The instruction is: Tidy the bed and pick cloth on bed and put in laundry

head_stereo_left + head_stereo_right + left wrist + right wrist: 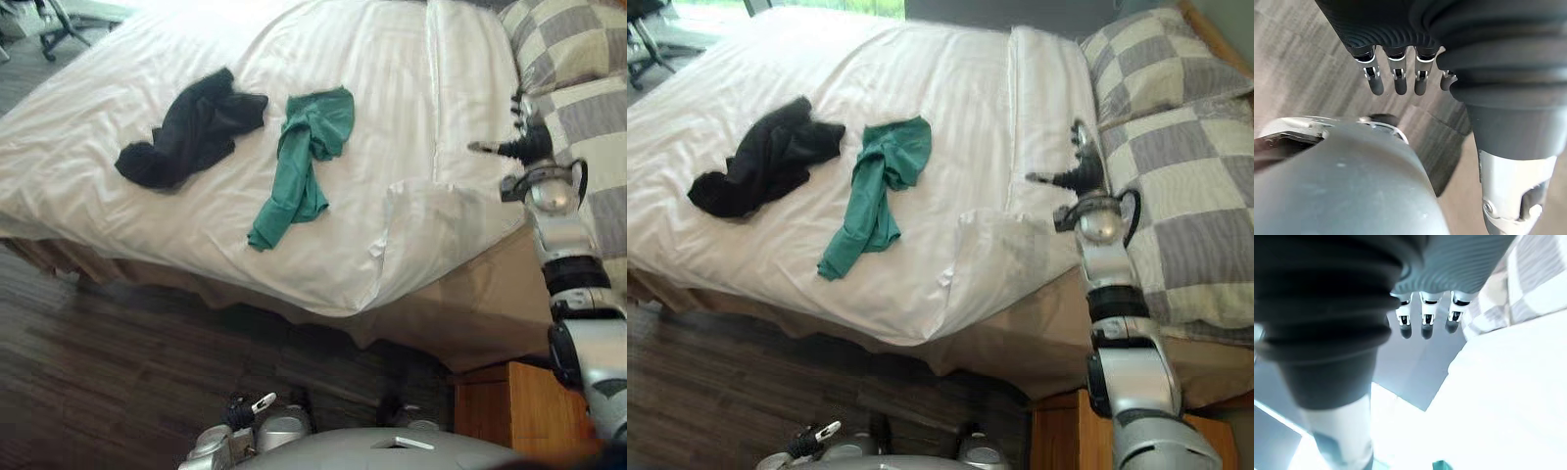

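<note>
Left eye view is showing the bed (470, 304) running across the frame under a white duvet (392, 108) with faint woven stripes, its surface lying mostly smooth with soft creases. A black cloth (191, 127) is lying crumpled in a loose heap toward the foot side of the duvet. Just beside it, with a small gap between them, a green cloth (306, 157) is lying twisted into a long narrow shape with a wider bunch at its far end. Both are resting well inside the duvet's edges. Near the head end a corner of the duvet is folding back on itself, and below it the beige side of the bed is showing. Grey-and-cream checked pillows (1176, 147) are lying at the head, the nearer one being cut off by the frame edge.

The right hand (1084, 162) is hovering over the head end of the duvet, just beside the pillows and well apart from both cloths. Its fingers (1422, 325) are hanging straight and holding nothing. The left hand (1400, 81) is hanging low over the dark plank floor (118, 372), its fingers straight and empty.

A wooden nightstand (519, 401) is standing by the bed's near corner, partly cut off. A wheeled chair (59, 24) is being cropped at the far corner. Open floor is running along the near side of the bed
</note>
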### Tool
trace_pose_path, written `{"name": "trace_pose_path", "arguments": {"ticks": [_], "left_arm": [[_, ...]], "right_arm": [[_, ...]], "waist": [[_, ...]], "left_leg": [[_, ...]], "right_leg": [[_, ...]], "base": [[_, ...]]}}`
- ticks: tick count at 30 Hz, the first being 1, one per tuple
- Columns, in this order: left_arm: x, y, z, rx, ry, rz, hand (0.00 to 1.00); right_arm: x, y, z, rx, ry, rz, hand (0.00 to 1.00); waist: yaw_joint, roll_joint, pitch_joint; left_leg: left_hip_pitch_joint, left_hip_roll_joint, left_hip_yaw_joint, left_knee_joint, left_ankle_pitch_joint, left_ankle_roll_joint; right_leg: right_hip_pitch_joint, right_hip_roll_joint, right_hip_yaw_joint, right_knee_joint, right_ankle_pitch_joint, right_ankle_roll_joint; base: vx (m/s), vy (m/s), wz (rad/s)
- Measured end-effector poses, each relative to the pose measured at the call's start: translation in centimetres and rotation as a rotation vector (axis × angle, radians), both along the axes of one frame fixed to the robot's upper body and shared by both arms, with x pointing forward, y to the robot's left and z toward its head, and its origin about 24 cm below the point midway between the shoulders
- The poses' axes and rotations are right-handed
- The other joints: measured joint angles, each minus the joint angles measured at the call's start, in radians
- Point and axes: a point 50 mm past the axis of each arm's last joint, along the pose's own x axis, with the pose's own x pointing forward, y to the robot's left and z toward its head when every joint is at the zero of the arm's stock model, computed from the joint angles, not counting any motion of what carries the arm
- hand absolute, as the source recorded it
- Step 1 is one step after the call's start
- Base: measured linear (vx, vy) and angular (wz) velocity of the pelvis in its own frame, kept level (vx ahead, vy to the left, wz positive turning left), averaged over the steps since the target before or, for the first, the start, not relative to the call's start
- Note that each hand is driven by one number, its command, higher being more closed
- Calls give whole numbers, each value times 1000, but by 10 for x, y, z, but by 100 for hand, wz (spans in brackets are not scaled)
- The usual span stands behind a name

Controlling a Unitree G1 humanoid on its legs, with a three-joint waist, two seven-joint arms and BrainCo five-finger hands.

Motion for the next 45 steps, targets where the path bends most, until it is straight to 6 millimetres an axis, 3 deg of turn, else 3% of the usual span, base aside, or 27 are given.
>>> {"name": "trace_pose_path", "arguments": {"ticks": [3, 5, 7, 12, 16, 17, 22, 25, 30, 34, 36, 39, 42, 43, 45], "left_arm": [[20, -6, 7, -37, -74, 13, 0], [30, -11, 11, -49, -115, -1, 0], [33, -11, 13, -46, -130, -3, 0], [51, -17, 19, -43, -176, -59, 0], [69, -31, 26, -58, -226, -131, 0], [74, -36, 28, -62, -235, -163, 0], [85, -52, 36, -79, -282, -249, 0], [87, -54, 38, -84, -295, -265, 0], [92, -62, 46, -127, -356, -334, 0], [92, -64, 49, -143, -376, -344, 0], [91, -63, 50, -144, -384, -341, 0], [77, -59, 43, -134, -342, -334, 0], [62, -50, 33, -91, -283, -325, 0], [56, -49, 29, -80, -255, -333, 0], [44, -48, 21, -63, -206, -328, 0]], "right_arm": [[5, 6, 21, -58, -24, 14, 0], [7, 11, 21, -125, 8, 23, 0], [8, 13, 17, -170, 44, 26, 0], [10, 0, 24, -249, 94, -43, 0], [10, -15, 47, -285, 98, -112, 0], [10, -19, 53, -305, 107, -128, 100], [5, -39, 64, -363, 158, -155, 100], [4, -40, 76, -403, 160, -157, 100], [2, -47, 67, -348, 176, -142, 100], [-1, -52, 33, -201, 177, -122, 100], [-5, -52, 19, -101, 142, -112, 100], [-17, -51, -24, 165, 93, -122, 100], [-41, -45, -92, 389, 145, -197, 100], [-50, -42, -115, 434, 182, -227, 0], [-73, -37, -160, 547, 264, -306, 0]], "waist": [[10, 26, 66], [15, 46, 100], [16, 50, 121], [24, 69, 152], [31, 112, 178], [34, 127, 186], [49, 179, 208], [46, 185, 209], [47, 185, 210], [40, 183, 211], [21, 175, 215], [9, 137, 201], [-9, 77, 146], [-12, 62, 114], [-27, 44, 56]], "left_leg": [[-48, -1, -3, 0, 19, 7], [-81, -1, -2, 0, 35, 8], [-99, -1, -2, 0, 43, 8], [-166, -6, -7, 2, 66, 17], [-206, -15, -8, 6, 85, 36], [-219, -19, -6, 7, 86, 38], [-260, -29, -4, 7, 90, 43], [-265, -32, -3, 7, 92, 44], [-240, -35, -1, 7, 89, 41], [-167, -36, 6, 6, 76, 28], [-143, -33, 8, 6, 71, 23], [-93, -22, 32, 6, 55, 16], [-51, -8, 54, 6, 35, -10], [-41, -5, 60, 6, 30, -16], [-2, 1, 65, 6, 12, -17]], "right_leg": [[-44, 0, 9, 0, 14, 10], [-75, 1, 20, 3, 25, 9], [-96, 0, 20, 7, 31, 11], [-176, -12, 21, 46, 36, 3], [-228, -26, 21, 77, 34, 1], [-248, -31, 24, 90, 31, -2], [-308, -48, 28, 126, 20, -3], [-318, -52, 32, 133, 18, -2], [-298, -56, 37, 139, 11, 0], [-229, -54, 48, 137, -2, 8], [-200, -50, 48, 126, -3, 9], [-148, -29, 67, 88, -1, 17], [-98, -10, 80, 52, -1, 18], [-87, -4, 84, 41, -1, 18], [-41, 7, 89, 15, 0, 17]], "base": [[-193, 76, 12], [-91, 43, 10], [-25, 13, 1], [30, -1, 5], [63, -5, 6], [57, -6, 4], [38, -14, 0], [48, -22, -1], [8, -7, -2], [26, -27, -8], [28, -38, -9], [54, -63, -27], [85, -70, -21], [93, -54, -20], [146, -68, -17]]}}
